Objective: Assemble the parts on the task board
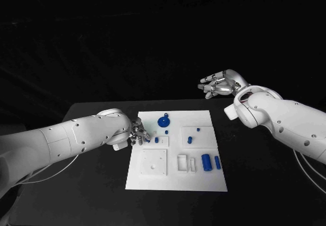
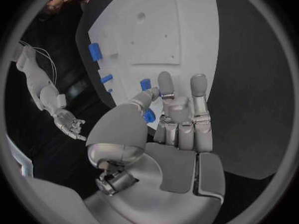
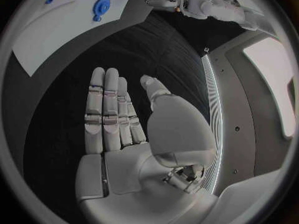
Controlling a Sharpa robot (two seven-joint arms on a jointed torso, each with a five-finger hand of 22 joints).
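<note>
A: Left hand (image 1: 138, 132)?
B: At task board (image 1: 204, 181) left edge, fingers (image 2: 165, 82) pinching 1 small blue part (image 2: 149, 116). Likely seating next.
A: Right hand (image 1: 218, 84)?
B: Beyond board, fingers together, empty.

Both arms are clad in smooth white shells, rounded and bulky, with small dark screw holes dotted along them. The left arm (image 1: 75, 139) has a thin pale cable looping out beneath it toward the table; the right arm (image 1: 285, 120) shows a similar thin cable trailing below its forearm and a dark reddish gap at the wrist joint. The left hand (image 2: 171, 129) is silver-grey metal, its fingers built of blocky segments with paler rounded fingertips (image 2: 198, 84), and a domed shiny cap at the thumb base. The right hand (image 3: 134, 129) matches it: slim silver segmented fingers, flat pale palm plates, exposed mechanical parts near the wrist.
</note>
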